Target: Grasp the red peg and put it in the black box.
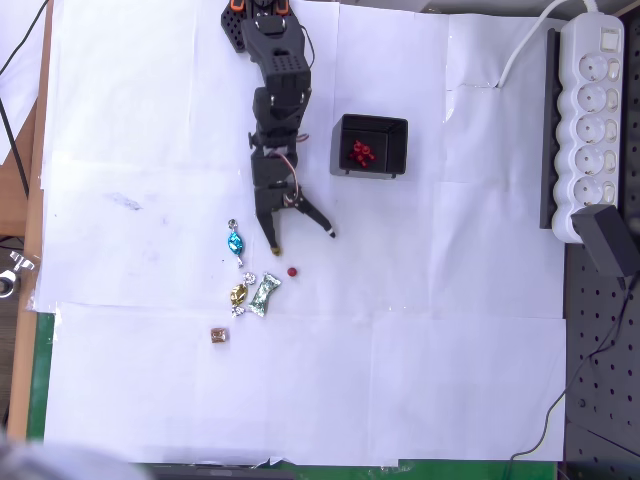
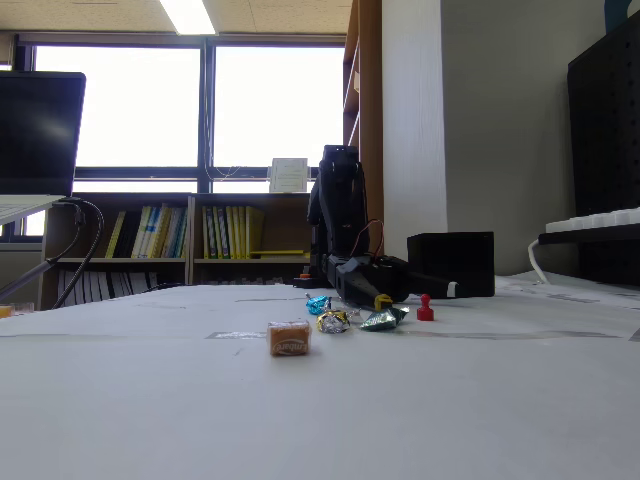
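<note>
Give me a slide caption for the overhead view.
Open black gripper poised above the tiny dark-red peg, square black plastic box nearby.

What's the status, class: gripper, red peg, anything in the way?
Gripper open, low over the paper. Red peg loose just beyond the fingertips, outside the black box. Silver candy close beside it.
</note>
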`<action>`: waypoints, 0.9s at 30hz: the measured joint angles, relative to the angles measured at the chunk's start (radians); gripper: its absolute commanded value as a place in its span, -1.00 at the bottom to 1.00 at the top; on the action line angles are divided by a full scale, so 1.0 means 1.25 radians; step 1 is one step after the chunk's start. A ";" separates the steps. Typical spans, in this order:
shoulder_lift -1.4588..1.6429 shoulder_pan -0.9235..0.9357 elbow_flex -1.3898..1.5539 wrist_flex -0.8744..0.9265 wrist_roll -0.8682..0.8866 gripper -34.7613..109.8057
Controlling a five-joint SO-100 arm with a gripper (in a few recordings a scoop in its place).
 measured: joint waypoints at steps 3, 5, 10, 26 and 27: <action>0.009 0.000 0.028 0.012 0.000 0.13; 0.009 0.000 0.032 0.013 0.000 0.13; 0.009 0.000 0.033 0.037 0.000 0.13; -0.010 -0.011 0.077 0.157 0.022 0.13; -0.010 -0.011 0.080 0.157 0.018 0.13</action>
